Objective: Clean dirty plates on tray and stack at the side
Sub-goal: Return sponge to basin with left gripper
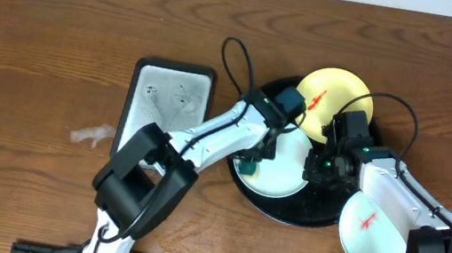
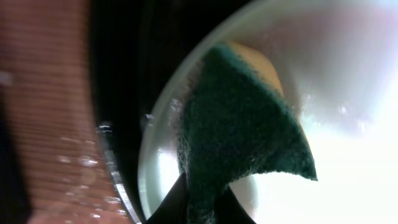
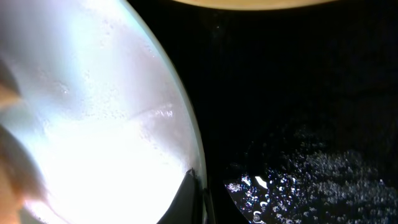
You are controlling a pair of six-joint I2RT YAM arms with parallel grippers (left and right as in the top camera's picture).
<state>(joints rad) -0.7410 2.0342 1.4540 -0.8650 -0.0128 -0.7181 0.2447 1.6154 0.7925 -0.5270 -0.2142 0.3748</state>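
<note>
One mint plate, foamy, left pincer clamped on green sponge, right pincer pinching its rim

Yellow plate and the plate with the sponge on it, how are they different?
The yellow plate has a red smear; the mint-blue plate shows none and looks soapy. The yellow plate sits at the far rim of the black tray; the mint-blue plate lies in the middle, under the green sponge. Both are round and shallow.

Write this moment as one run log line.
left gripper: sponge held on mint plate in tray | right gripper: pinching that plate's rim | yellow plate: red smear
</note>
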